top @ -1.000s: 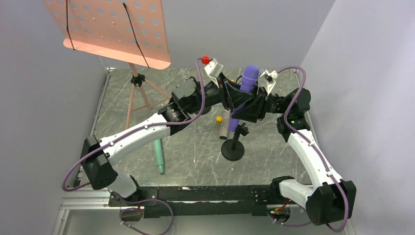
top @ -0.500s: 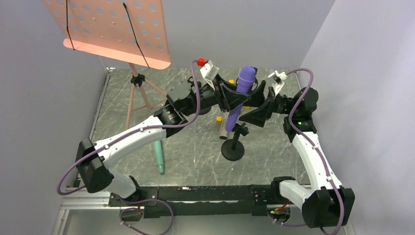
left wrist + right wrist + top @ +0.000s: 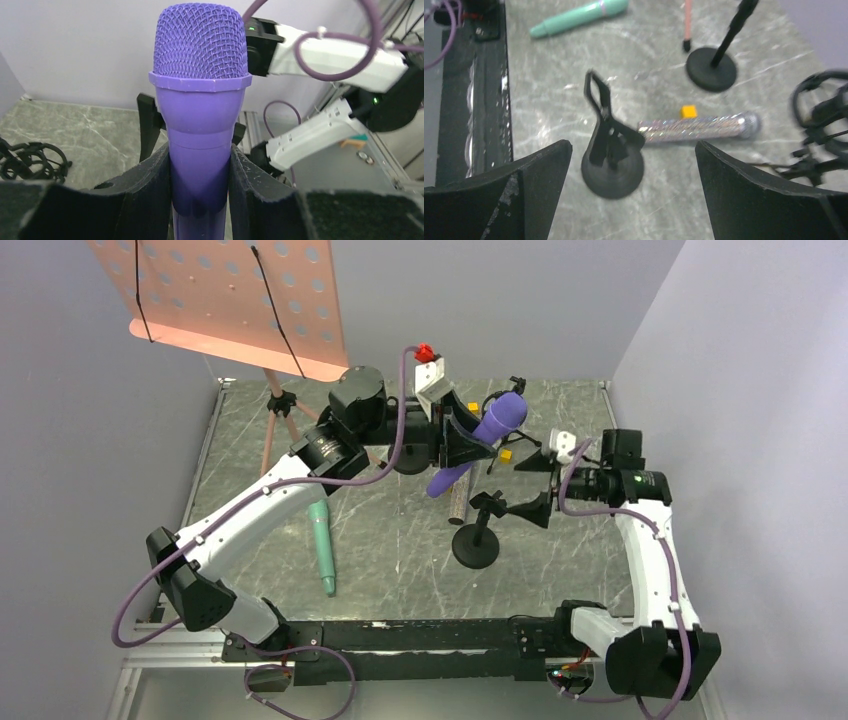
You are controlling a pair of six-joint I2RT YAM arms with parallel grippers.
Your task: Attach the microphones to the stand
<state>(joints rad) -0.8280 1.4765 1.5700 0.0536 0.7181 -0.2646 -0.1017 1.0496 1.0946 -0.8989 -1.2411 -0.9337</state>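
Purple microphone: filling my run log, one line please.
left end effector: grips purple microphone | right end effector: open | stand: empty

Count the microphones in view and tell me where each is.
3. The purple mic is clamped in the left gripper; the green mic lies on the table, left side; the copper mic lies by the stand. Others may be hidden.

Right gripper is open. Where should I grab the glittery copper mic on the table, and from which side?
Grip the glittery copper mic on its barrel, between the yellow cube and the mesh head, coming straight down with the jaws across it. It lies flat with its tail close to the stand base, so that stretch probably leaves most room.
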